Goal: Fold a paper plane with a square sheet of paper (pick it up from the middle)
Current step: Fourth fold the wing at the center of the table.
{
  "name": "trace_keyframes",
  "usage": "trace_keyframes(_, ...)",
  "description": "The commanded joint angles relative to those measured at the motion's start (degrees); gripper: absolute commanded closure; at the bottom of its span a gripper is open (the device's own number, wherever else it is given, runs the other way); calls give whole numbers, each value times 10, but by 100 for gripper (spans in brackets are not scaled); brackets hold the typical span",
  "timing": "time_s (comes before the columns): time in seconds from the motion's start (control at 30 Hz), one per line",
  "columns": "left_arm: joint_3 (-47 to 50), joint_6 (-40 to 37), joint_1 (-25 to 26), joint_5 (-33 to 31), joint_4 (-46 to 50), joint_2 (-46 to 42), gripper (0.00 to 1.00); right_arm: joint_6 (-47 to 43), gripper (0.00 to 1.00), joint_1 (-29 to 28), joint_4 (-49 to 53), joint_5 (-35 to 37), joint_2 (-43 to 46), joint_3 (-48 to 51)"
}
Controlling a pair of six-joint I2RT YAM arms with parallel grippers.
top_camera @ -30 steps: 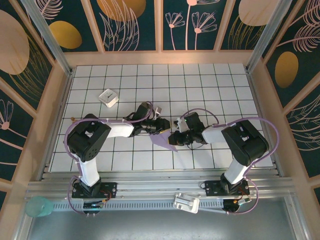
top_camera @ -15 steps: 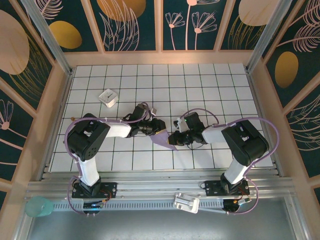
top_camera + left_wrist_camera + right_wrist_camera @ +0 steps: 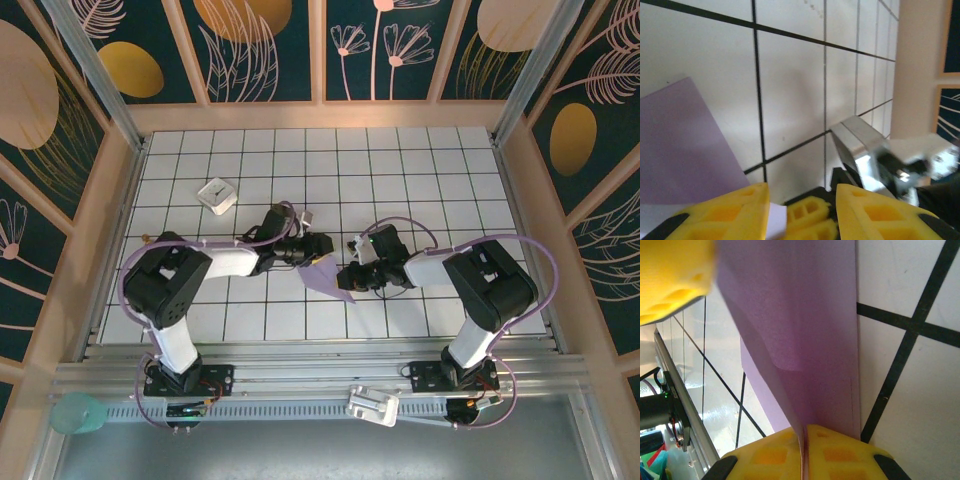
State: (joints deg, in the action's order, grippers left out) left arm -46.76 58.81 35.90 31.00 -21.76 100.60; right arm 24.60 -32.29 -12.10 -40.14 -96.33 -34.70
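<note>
Lying near the centre of the tiled table (image 3: pixel 400 170), the half-folded square sheet of paper (image 3: pixel 326 281) is pinched at its crease by the right gripper (image 3: pixel 804 432). The left gripper (image 3: pixel 802 192), jaws parted beside it, should press that fold slowly.

Lavender paper (image 3: pixel 330 283) partly hidden under the right tool (image 3: pixel 351 276), folds too small.

**Left pincer parted beside the paper**

The left pincer (image 3: pixel 801 200) holds its two yellow fingers (image 3: pixel 730 212) apart. The lavender paper (image 3: pixel 685 145) lies half-folded on the white tiled worktop (image 3: pixel 790 85), its lower edge passing under one finger. Right of the paper, past the gap between the fingers, sits a blurred silver metal block (image 3: pixel 860 152).
</note>
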Motion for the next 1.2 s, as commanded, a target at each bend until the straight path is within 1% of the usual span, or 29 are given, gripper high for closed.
trace_keyframes(0.0,35,13,3,-3,-20,-49,58,5,90,6,3,11,-4,10)
trace_keyframes(0.1,65,20,9,-2,-26,-68,58,6,90,6,2,12,-5,9)
trace_keyframes(0.17,70,19,15,5,-29,-65,59,5,90,6,2,12,-6,9)
trace_keyframes(0.27,53,12,20,18,-32,-46,60,4,90,6,1,12,-9,8)
trace_keyframes(0.6,6,-7,19,21,-21,16,61,4,90,6,3,14,-9,9)
trace_keyframes(1.17,14,-17,8,16,-23,41,62,3,90,6,4,16,-9,10)
